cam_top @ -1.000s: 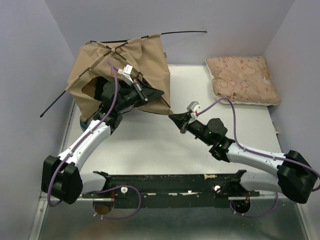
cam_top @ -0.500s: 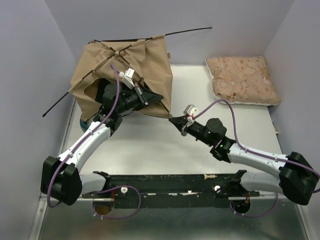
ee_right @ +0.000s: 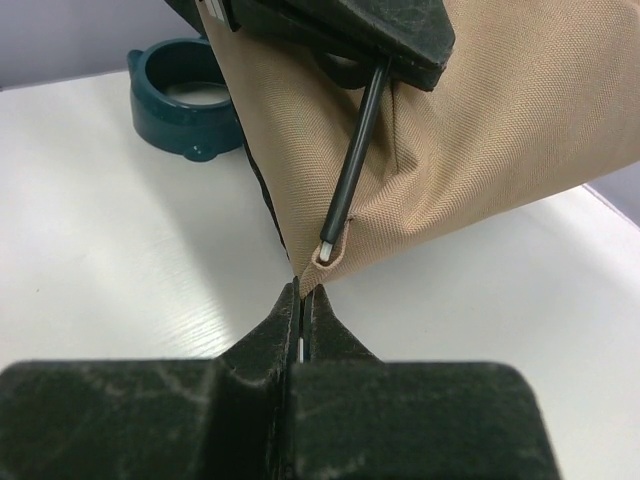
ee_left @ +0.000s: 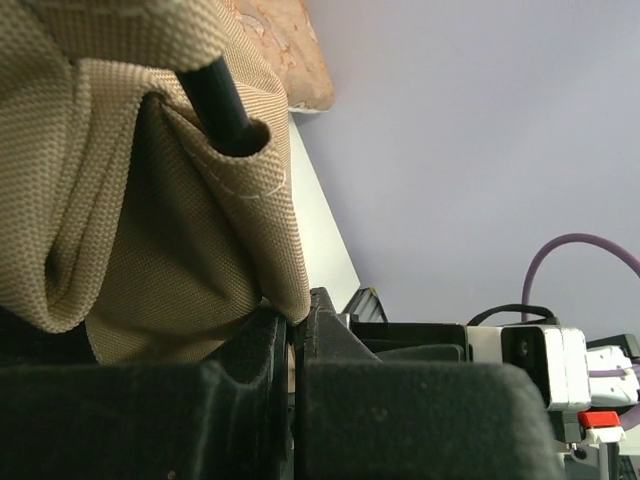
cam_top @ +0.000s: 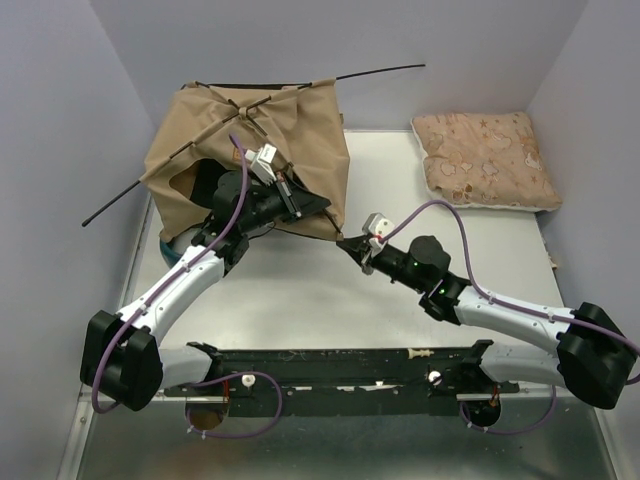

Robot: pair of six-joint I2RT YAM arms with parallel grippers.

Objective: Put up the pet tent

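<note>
The pet tent [cam_top: 255, 140] is tan fabric on thin black poles and stands at the table's back left. One pole end [cam_top: 385, 70] sticks out to the back right, and another [cam_top: 108, 205] sticks out to the left. My left gripper [cam_top: 310, 205] is shut on the tent's front right edge; in the left wrist view the fingers [ee_left: 270, 340] pinch tan fabric just below a pole pocket [ee_left: 235, 135]. My right gripper [cam_top: 347, 243] is shut on the tent's lower right corner [ee_right: 305, 275], beside the pocket holding a white pole tip [ee_right: 325, 250]. The pom-pom and label are hidden.
A pink patterned cushion [cam_top: 487, 158] lies at the back right. A teal ring [cam_top: 172, 243] sits by the tent's front left and also shows in the right wrist view [ee_right: 180, 95]. Walls close in at the left, back and right.
The tent has come down slightly, and its right side has shifted right. My left gripper moved down with the fabric. My right gripper edged slightly nearer, still holding the corner.
</note>
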